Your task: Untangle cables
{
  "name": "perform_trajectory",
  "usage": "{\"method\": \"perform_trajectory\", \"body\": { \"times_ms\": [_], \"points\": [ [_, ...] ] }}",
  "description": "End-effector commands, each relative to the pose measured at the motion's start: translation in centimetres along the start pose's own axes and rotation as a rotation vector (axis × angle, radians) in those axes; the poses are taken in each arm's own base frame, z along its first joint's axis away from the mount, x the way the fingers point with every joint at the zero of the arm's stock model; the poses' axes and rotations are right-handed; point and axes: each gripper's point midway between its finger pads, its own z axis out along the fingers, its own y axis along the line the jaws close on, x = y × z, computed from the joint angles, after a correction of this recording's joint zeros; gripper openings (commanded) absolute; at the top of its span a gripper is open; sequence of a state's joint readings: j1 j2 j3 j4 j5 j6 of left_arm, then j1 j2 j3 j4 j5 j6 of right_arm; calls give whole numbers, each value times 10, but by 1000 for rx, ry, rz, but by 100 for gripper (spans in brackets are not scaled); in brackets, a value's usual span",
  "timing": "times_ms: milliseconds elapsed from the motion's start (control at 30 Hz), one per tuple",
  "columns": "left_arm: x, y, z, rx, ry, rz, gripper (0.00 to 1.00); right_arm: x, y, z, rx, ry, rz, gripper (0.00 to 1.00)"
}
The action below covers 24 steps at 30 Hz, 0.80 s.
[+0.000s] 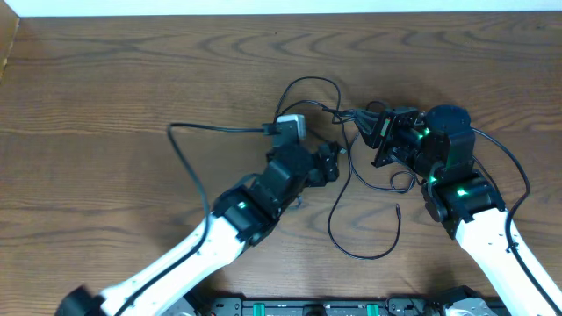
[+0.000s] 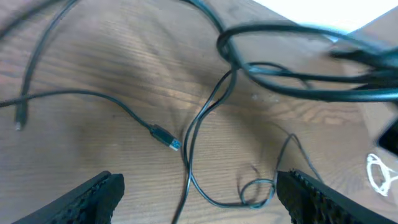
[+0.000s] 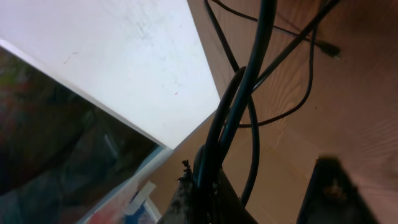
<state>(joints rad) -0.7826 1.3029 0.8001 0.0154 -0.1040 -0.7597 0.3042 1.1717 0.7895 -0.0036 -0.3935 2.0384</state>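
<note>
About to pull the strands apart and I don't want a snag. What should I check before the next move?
1. Right gripper shut on cables: ok.
2. Left gripper open, holding nothing: ok.
3. A strand on the table lies within reach of the left fingers: not ok, the strands are well below them.
4. Plug end lies free, not pinned: ok.
5. Strands uncrossed near the right grip: not ok, several overlap.
6. How many strands the right grip holds: cannot tell.
</note>
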Motion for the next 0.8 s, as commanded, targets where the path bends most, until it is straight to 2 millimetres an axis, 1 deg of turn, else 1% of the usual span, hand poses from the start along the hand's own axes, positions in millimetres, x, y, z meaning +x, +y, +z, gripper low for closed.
{"method": "perform_trajectory", "body": {
  "times_ms": [0, 133, 233, 333, 567, 633, 767],
  "points": [
    [11, 2, 23, -5, 26, -12, 85, -1, 7, -2, -18, 4, 12, 1],
    [17, 3, 42, -1, 22, -12, 86, -5, 10, -4, -21, 5, 12, 1],
    [17, 1, 53, 17, 6, -15, 85, -6, 11, -5, -22, 5, 6, 2],
    [17, -2, 64, 36, -12, 21, 85, -6, 11, -5, -22, 5, 3, 2],
    [28, -11, 84, 78, -39, 195, 85, -6, 11, -5, -22, 6, -7, 1],
    [28, -8, 89, 71, -53, 203, 85, -5, 10, -5, -19, 11, -20, 2],
    [25, 4, 96, 10, -93, 209, 85, -4, 10, -5, -16, 18, -39, 1]
  ]
}}
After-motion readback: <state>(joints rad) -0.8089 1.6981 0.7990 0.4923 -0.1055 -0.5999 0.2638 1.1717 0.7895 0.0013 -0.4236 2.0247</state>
